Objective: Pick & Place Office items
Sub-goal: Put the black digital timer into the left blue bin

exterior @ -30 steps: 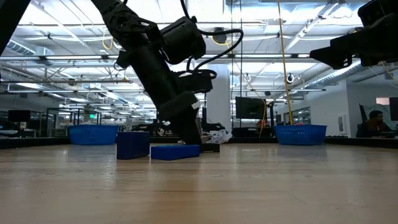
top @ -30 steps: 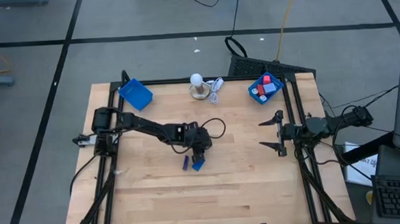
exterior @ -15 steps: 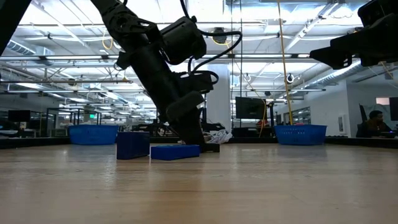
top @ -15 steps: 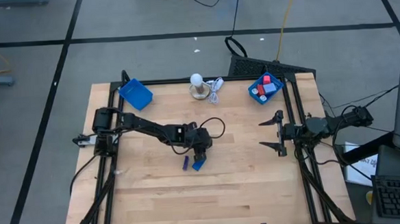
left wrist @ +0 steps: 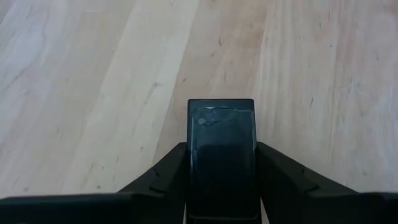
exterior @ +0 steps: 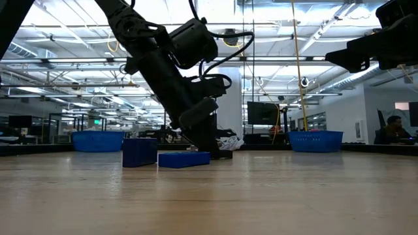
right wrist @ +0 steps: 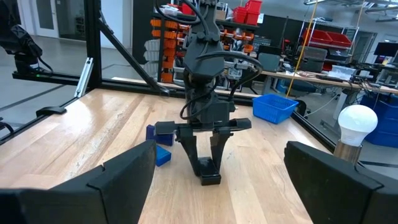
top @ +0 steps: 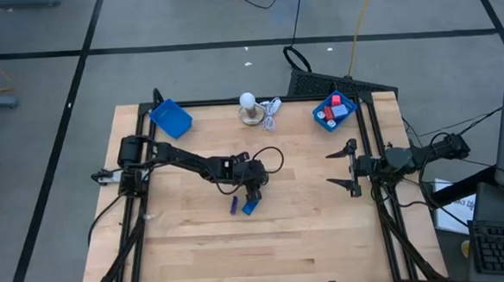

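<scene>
My left gripper (top: 253, 195) is low over the middle of the table, shut on a dark grey block (left wrist: 221, 149). The right wrist view shows that gripper (right wrist: 209, 163) pointing down with the block at its tips. A flat blue block (top: 249, 208) and a purple block (top: 234, 205) lie on the wood just near-left of it. My right gripper (top: 329, 169) waits open and raised by the table's right edge. Red and light blue pieces sit in the far-right blue tray (top: 322, 120). My left gripper pinches the dark grey block between its two fingers, one finger (left wrist: 168, 171) on each long side, coming from above and pointing down. The block's lower end (right wrist: 210, 178) appears to stand on the table.
A second blue tray (top: 171, 118) sits at the far-left corner. A white bulb on a round base (top: 248, 107) with white cord stands at the far edge, between the trays. Bare wood stretches across the near half and right of centre. A black frame rims the table.
My left gripper has edged slightly toward the table's right, staying low at the dark grey block. The blue and purple blocks have stayed put.
</scene>
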Action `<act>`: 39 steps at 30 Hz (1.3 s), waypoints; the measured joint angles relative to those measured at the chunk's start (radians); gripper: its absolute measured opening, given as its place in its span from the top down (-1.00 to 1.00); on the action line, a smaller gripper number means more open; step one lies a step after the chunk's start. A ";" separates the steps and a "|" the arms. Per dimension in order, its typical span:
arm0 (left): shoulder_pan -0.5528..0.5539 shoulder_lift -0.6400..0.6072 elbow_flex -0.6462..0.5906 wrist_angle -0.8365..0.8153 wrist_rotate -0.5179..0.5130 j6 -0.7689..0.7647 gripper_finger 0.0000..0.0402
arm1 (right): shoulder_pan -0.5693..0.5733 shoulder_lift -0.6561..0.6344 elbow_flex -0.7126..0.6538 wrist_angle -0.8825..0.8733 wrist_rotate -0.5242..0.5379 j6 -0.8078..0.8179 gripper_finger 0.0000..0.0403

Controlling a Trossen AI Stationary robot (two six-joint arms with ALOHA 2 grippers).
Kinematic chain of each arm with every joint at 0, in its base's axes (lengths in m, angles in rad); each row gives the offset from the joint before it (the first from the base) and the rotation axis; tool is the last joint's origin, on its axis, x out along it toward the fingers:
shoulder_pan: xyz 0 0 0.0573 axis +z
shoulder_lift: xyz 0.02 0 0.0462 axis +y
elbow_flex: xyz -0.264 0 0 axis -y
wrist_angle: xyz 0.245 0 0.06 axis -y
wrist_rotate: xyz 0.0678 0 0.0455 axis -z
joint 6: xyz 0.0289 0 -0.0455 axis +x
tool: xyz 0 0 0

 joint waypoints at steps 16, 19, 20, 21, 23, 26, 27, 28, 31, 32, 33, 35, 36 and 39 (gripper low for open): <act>-0.022 -0.300 -0.044 -0.091 -0.087 0.148 0.24 | 0.000 0.000 0.000 0.000 0.000 0.000 -0.70; -0.009 -0.378 -0.149 -0.011 -0.084 0.142 0.24 | 0.000 0.000 0.000 0.000 0.000 0.000 -0.70; -0.002 -0.410 -0.192 0.019 -0.082 0.130 0.24 | 0.000 0.000 0.000 -0.001 0.000 0.000 -0.70; 0.007 -0.440 -0.233 0.052 -0.084 0.116 0.24 | 0.000 0.000 0.000 0.000 0.000 0.000 -0.70; 0.022 -0.510 -0.318 0.125 -0.106 0.081 0.24 | 0.000 0.000 0.000 0.000 0.000 0.000 -0.70; 0.041 -0.607 -0.437 0.201 -0.153 0.033 0.24 | 0.000 0.000 0.000 0.000 0.000 0.000 -0.70; 0.048 -0.640 -0.472 0.220 -0.168 0.020 0.24 | 0.000 0.000 0.000 0.000 0.000 0.000 -0.70; 0.053 -0.675 -0.502 0.246 -0.184 0.009 0.24 | 0.000 0.000 0.000 0.000 0.000 0.000 -0.70; 0.067 -0.779 -0.584 0.314 -0.232 -0.021 0.24 | 0.000 0.000 0.000 0.000 0.000 0.000 -0.70; 0.072 -0.809 -0.606 0.333 -0.246 -0.032 0.24 | 0.000 0.000 0.000 0.000 0.000 0.000 -0.70; 0.078 -0.834 -0.622 0.351 -0.258 -0.039 0.24 | 0.000 0.000 0.000 0.000 0.000 0.000 -0.70; 0.087 -0.887 -0.649 0.355 -0.299 -0.059 0.24 | 0.000 0.000 0.000 0.000 0.000 0.000 -0.70; 0.090 -0.911 -0.659 0.353 -0.330 -0.066 0.24 | 0.000 0.000 0.000 0.000 0.000 0.000 -0.70; 0.100 -0.976 -0.676 0.331 -0.434 -0.087 0.24 | 0.000 0.000 0.000 0.000 0.000 0.000 -0.70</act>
